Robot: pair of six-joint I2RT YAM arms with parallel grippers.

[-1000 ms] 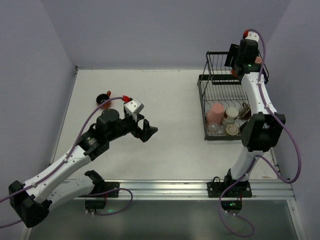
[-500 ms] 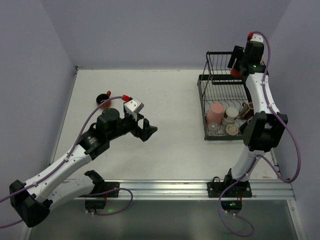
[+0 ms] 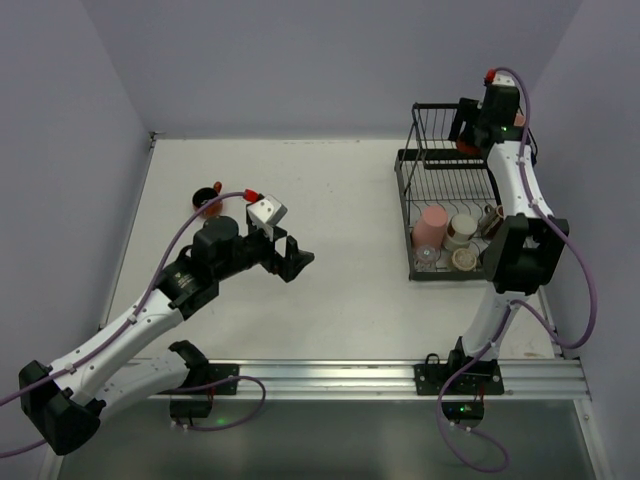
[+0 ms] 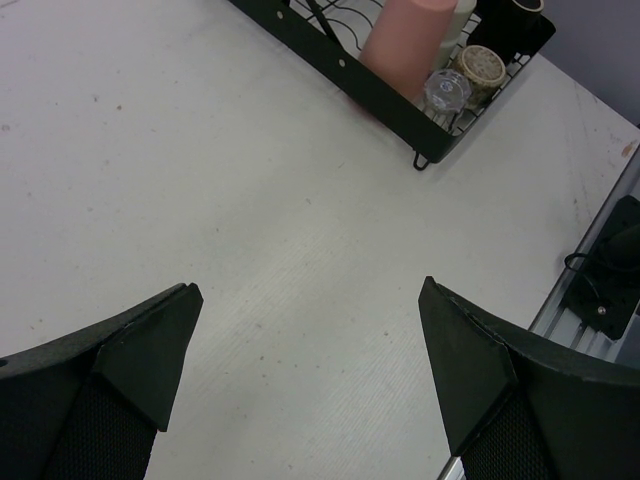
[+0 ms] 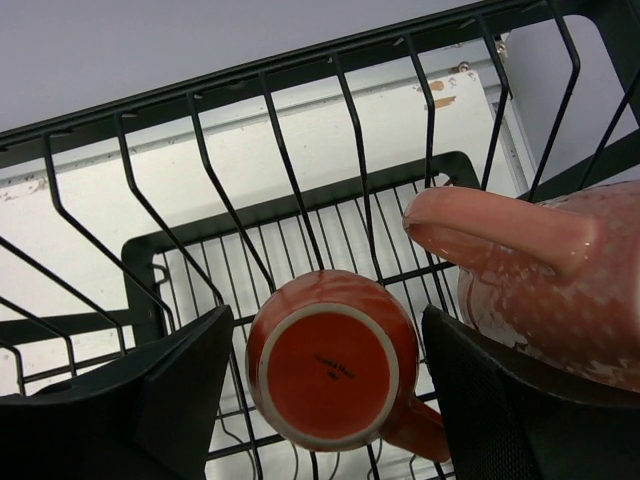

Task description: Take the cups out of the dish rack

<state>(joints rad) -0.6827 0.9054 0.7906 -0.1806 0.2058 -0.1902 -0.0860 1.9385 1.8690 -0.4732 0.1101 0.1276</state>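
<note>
The right fingers are edging down over the dish rack, released either side of the upturned orange mug in its upper basket. Closing, they are risking snagging wires or the salmon mug. The left fingers are hanging released.

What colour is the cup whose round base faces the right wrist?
The cup is orange; best in right wrist view.

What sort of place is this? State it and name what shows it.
Probably a robotics lab, not a kitchen: plain walls box in a white table, robot arms bolt to a metal rail, and cups sit in a dish rack.
</note>
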